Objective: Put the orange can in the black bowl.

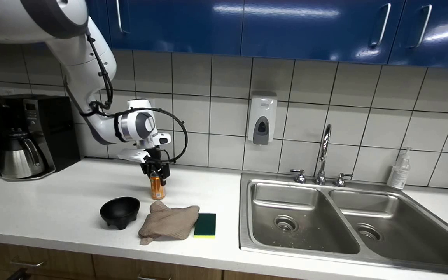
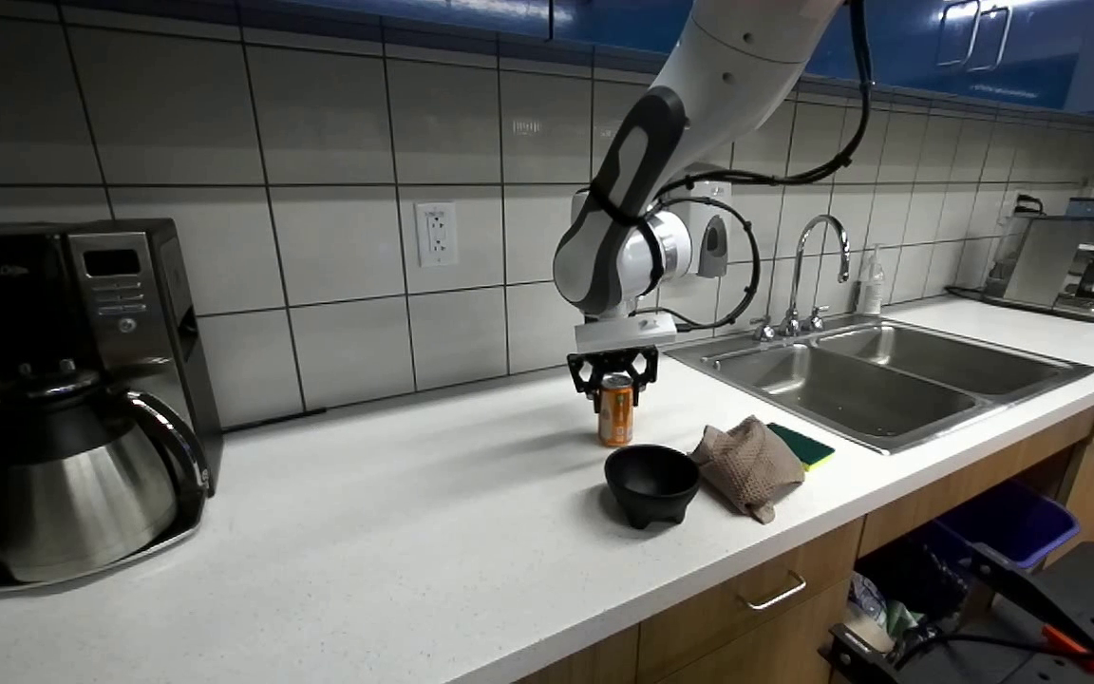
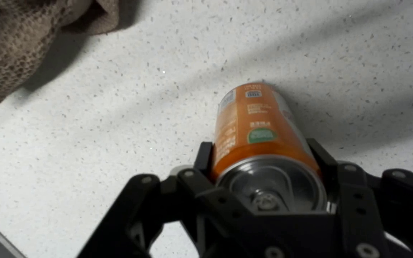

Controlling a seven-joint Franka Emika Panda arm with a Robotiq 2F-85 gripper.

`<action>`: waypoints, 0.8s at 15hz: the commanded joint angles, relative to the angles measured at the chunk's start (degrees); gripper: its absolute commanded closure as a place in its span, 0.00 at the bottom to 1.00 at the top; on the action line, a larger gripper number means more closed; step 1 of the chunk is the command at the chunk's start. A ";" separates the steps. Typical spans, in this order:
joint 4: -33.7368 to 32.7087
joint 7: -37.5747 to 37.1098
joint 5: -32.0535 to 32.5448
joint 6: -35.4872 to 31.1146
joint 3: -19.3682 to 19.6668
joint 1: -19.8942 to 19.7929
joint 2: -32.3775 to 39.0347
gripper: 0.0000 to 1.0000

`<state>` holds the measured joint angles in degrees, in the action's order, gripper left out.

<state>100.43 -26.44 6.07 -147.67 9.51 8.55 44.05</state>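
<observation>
The black bowl (image 2: 651, 475) stood on short feet near the front edge of the speckled white counter (image 2: 338, 532). Just beside it lay the crumpled grey-brown textured cloth (image 1: 171, 221), and next to that the scrub sponge (image 1: 205, 223), dark green above and yellow below. Farther back, the slim orange can (image 1: 157, 189) stood upright on the counter, outside the bowl. The gripper (image 2: 616, 404) was clamped on the can's upper part, its black pads (image 3: 203, 157) against opposite sides. Only the wrist view showed the pull tab (image 3: 265, 201) on the can's lid and, upside down, a green badge (image 3: 261, 135) and a line that appeared to read FREE; the finer print was too blurred to read.

Beyond came the double-basin steel sink (image 1: 245, 217), its drain strainers (image 1: 286, 223) visible in an exterior view. Toward the tiled wall (image 1: 228, 151) stood the drip coffee maker (image 2: 134, 328) with its steel carafe (image 2: 82, 494); its script Mr. Coffee logo (image 2: 6, 272) could be read in an exterior view. On the wall hung the soap dispenser (image 1: 263, 120), its lettering too small to read, like the label on the pump bottle (image 1: 399, 173). A wall outlet (image 2: 436, 234) and, farthest off, an espresso machine (image 2: 1046, 261) showed in an exterior view.
</observation>
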 commanded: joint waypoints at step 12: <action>29.33 -2.01 2.09 1.28 0.89 0.45 -31.25 0.61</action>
<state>122.72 -26.52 6.12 -147.03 10.38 8.78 20.56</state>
